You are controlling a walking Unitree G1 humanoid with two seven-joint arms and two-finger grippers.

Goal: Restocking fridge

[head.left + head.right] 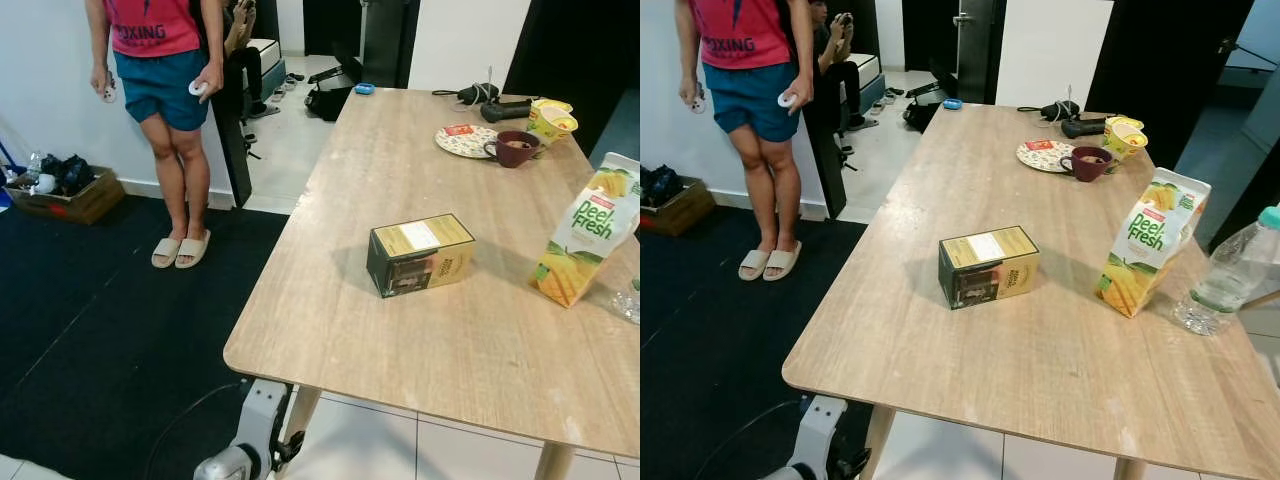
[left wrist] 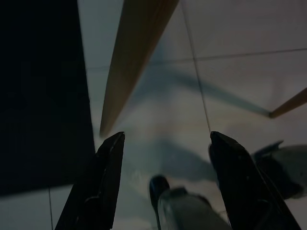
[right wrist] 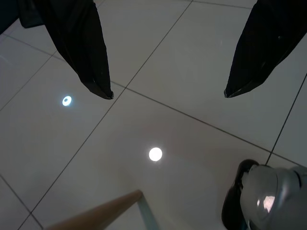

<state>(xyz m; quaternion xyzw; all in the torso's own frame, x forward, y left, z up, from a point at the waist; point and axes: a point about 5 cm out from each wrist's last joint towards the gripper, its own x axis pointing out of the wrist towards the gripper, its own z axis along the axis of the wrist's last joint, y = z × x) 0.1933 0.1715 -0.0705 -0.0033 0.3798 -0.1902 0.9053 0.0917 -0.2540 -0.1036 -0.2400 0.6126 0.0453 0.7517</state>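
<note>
On the wooden table [image 1: 400,350] lies a dark green and tan box [image 1: 420,254] near the middle. To its right stands a yellow Peel Fresh juice carton [image 1: 1150,242], tilted a little, and beside that a clear water bottle [image 1: 1228,272] with a teal cap. My left gripper [image 2: 165,143] hangs open below the table, pointing at the tiled floor beside a table leg [image 2: 134,57]. My right gripper [image 3: 168,93] hangs open too, over bare white tiles.
A person in a pink shirt and blue shorts [image 1: 160,90] stands at the left on a dark carpet [image 1: 110,340]. At the table's far end are a plate [image 1: 462,141], a maroon mug [image 1: 514,148] and yellow cups [image 1: 552,118]. A cardboard box [image 1: 65,195] sits by the wall.
</note>
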